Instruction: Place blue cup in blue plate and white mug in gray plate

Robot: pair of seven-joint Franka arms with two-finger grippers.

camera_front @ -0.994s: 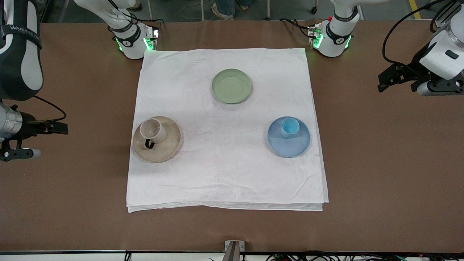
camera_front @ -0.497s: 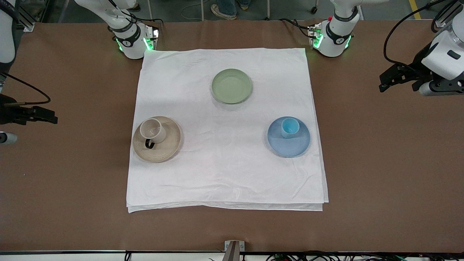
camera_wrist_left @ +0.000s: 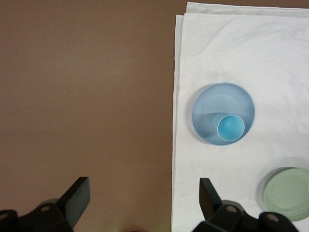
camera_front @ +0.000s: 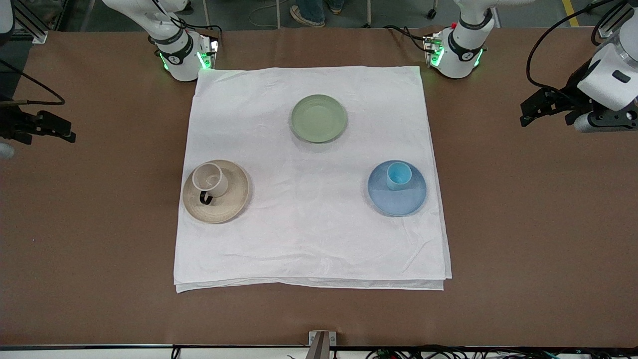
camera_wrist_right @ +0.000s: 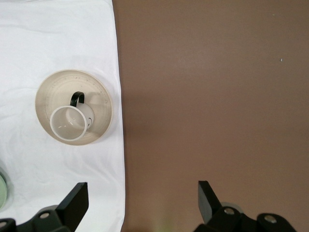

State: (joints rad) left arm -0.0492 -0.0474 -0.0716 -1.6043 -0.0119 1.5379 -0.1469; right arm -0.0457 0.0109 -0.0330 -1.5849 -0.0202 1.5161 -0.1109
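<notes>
The cup [camera_front: 398,175] sits in the blue plate [camera_front: 397,199] and the mug [camera_front: 209,179] in the gray plate [camera_front: 224,204]. The left gripper [camera_wrist_left: 144,200] and right gripper [camera_wrist_right: 143,202] hang over bare table, jaws apart; best to keep clear.

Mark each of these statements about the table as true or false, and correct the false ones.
1. The blue cup stands on the green plate. False: it stands on the blue plate.
2. The mug stands upright on the gray plate. True.
3. The left end effector holds the cup. False: it is open and empty, over bare table.
4. The green plate holds nothing. True.
5. The right end effector is open. True.
</notes>
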